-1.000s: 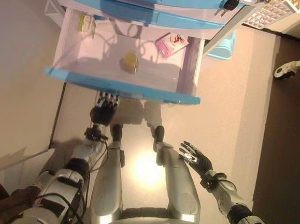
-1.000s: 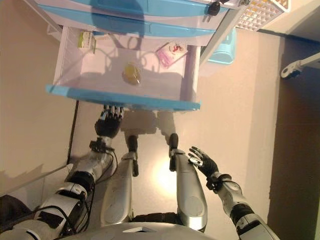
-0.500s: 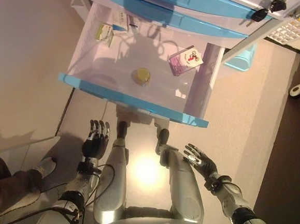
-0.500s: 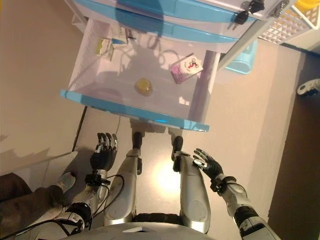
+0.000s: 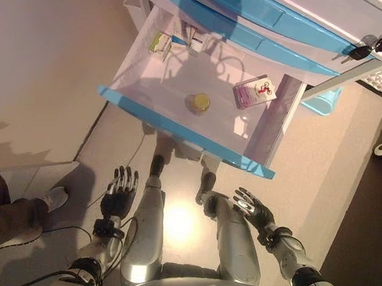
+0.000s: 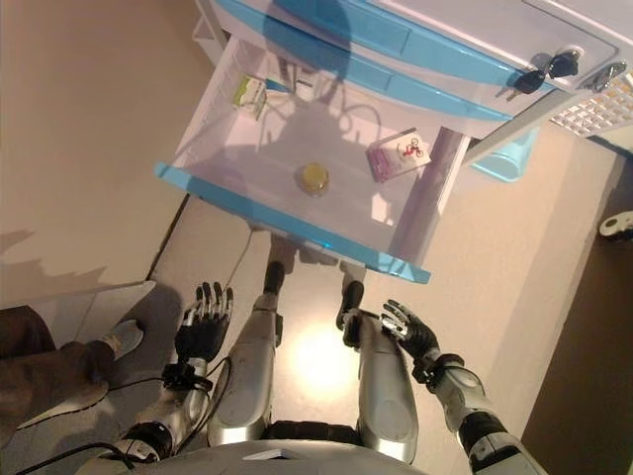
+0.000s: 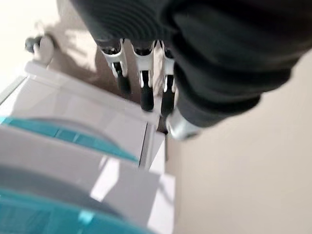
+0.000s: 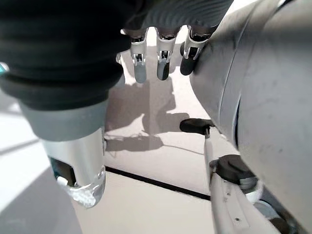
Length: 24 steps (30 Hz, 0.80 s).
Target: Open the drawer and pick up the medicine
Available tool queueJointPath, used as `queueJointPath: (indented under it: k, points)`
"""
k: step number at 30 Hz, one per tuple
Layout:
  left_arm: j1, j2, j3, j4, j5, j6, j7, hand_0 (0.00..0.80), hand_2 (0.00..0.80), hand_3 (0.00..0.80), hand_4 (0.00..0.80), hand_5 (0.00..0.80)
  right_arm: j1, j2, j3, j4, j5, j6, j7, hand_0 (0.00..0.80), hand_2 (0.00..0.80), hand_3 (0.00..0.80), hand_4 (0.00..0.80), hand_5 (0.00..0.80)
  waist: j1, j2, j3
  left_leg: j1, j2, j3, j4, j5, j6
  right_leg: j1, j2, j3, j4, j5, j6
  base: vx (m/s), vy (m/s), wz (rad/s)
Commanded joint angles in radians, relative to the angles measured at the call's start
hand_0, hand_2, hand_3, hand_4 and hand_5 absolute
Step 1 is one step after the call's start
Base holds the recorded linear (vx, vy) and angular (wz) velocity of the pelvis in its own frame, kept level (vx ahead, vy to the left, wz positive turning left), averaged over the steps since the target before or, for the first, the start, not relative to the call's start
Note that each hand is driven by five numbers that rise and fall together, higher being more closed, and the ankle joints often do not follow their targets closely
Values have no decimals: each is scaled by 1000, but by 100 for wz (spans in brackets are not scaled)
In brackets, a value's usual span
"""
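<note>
The bottom drawer [image 5: 179,125] of a white and blue cabinet stands pulled out, with a blue front edge. Inside lie a pink medicine box [image 5: 254,93] at the right, a small round yellow jar [image 5: 199,102] in the middle, and a small green-and-white box [image 5: 160,42] at the back left. My left hand [image 5: 118,191] hangs open below the drawer front, apart from it, holding nothing. My right hand [image 5: 252,210] is open too, low at the right, empty. In the left wrist view the straight fingers [image 7: 142,83] point toward the cabinet.
Shut blue-fronted drawers [image 5: 266,26] sit above the open one, with keys [image 5: 374,46] in a lock at the right. A light blue bin [image 5: 321,100] stands right of the cabinet. A person's shoe [image 5: 51,199] and leg show at the lower left.
The camera has shifted, so the cabinet sits more to the right. My left hand has dropped away from under the drawer front and hangs lower and apart. The right hand is barely changed.
</note>
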Motion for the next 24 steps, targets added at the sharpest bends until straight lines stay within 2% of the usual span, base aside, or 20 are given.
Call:
queueJointPath:
  k: [1,7,9,11,13,14,18,23,24]
  points:
    - [63,-3,26,-20,76,11,17,0,0,0,0,0,98,-16,-55,-17,47,-55,-44,0,0,0,0,0,-6,-1,-36,-2,-60,33,74,-63,50,76,-2,9,-108,93,88,61,16,5]
    - [96,12,49,-55,148,-34,72,0,0,0,0,0,118,-41,-152,-28,38,-139,-267,0,0,0,0,0,-13,5,-36,51,-58,44,51,-69,51,119,-13,24,-129,103,102,62,7,4]
    - [126,23,64,-97,170,-60,122,0,0,0,0,0,145,-58,-194,-99,38,-182,-345,0,0,0,0,0,-18,0,-36,74,-55,49,41,-72,53,141,-14,31,-146,112,109,79,-18,-1]
    - [175,27,86,-146,191,-78,157,0,0,0,0,0,201,-84,-234,-239,2,-221,-432,0,0,0,0,0,-27,-5,-43,95,-53,56,33,-75,54,163,-16,42,-163,118,115,98,-3,-1]
    - [231,29,110,-194,213,-85,189,0,0,0,0,0,271,-107,-281,-396,-67,-245,-505,0,0,0,0,0,-38,-11,-58,107,-51,64,26,-79,59,173,-18,51,-178,124,121,95,13,-5]
    - [261,30,122,-211,228,-92,208,0,0,0,0,0,306,-117,-316,-472,-103,-278,-518,0,0,0,0,0,-44,-14,-68,115,-51,69,21,-81,63,179,-20,56,-187,128,124,89,22,-9]
    - [324,24,170,-222,292,-111,257,0,0,0,0,0,372,-145,-412,-698,-336,-355,-592,0,0,0,0,0,-64,-22,-98,138,-45,87,-4,-82,72,197,-21,70,-221,136,134,76,35,-12]
    - [335,22,196,-153,351,-124,309,0,0,0,0,0,375,-243,-486,-897,-595,-383,-697,0,0,0,0,0,-73,-28,-122,151,-38,101,-19,-86,74,208,-26,81,-245,141,146,38,37,-10]
    - [336,22,201,-139,363,-128,309,0,0,0,0,0,375,-259,-496,-928,-613,-371,-706,0,0,0,0,0,-74,-29,-126,153,-38,102,-21,-87,73,210,-26,83,-249,142,148,32,35,-10]
